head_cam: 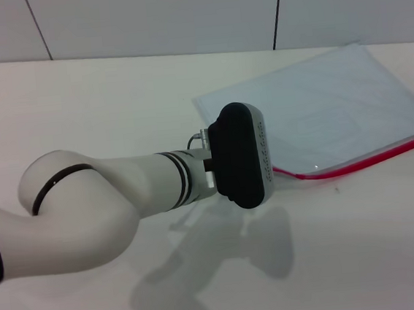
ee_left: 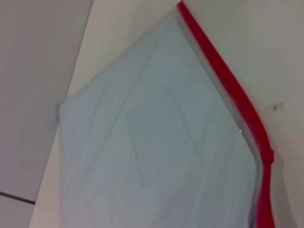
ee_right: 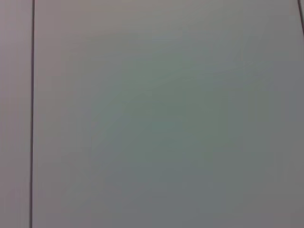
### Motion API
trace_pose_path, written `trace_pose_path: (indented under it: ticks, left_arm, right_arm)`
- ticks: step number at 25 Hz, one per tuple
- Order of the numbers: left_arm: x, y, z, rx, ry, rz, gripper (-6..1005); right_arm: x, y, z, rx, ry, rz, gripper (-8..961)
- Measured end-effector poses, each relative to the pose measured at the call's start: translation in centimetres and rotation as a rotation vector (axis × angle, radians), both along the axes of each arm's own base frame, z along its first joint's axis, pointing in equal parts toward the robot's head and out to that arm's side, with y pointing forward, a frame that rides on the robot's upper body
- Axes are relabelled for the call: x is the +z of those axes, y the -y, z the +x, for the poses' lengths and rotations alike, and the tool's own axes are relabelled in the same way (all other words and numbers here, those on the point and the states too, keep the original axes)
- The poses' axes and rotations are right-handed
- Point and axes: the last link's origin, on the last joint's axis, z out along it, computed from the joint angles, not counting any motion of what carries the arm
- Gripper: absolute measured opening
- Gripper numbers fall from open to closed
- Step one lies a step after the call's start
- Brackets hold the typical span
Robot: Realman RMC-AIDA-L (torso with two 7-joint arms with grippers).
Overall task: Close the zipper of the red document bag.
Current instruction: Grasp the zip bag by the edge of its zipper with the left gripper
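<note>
The red document bag point(head_cam: 327, 107) lies flat on the white table at the right, a translucent pale blue-white pouch. Its zipper point(head_cam: 369, 158) runs as a thin red strip along the long edge nearest me. My left gripper point(head_cam: 242, 155) hovers just left of the bag's near left corner, its black housing hiding the fingers. The left wrist view looks along the bag point(ee_left: 156, 142) with the zipper point(ee_left: 228, 80) down one side, bending at a small red bump point(ee_left: 268, 156). The right gripper is out of view.
The white table point(head_cam: 100, 107) stretches left and in front of the bag. A grey panelled wall point(head_cam: 142, 15) stands behind the table's far edge. The right wrist view shows only a plain grey panel point(ee_right: 166, 118) with a dark seam.
</note>
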Motion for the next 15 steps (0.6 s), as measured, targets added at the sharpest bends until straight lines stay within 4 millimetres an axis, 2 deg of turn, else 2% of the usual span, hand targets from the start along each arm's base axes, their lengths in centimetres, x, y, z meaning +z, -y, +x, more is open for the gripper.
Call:
trace_pose_path:
  ticks: [7, 12, 15]
  left_arm:
    - [0.08, -0.25, -0.1, 0.016, 0.01, 0.006, 318]
    - [0.14, -0.29, -0.12, 0.016, 0.017, 0.011, 129]
    - [0.28, -0.25, -0.17, -0.005, 0.047, 0.033, 100]
  right_arm:
    - [-0.01, 0.0, -0.03, 0.001, -0.002, 0.0, 724]
    - [-0.1, 0.02, -0.07, 0.005, 0.002, -0.006, 710]
    - [-0.58, 0.0, -0.45, 0.037, 0.042, -0.048, 702]
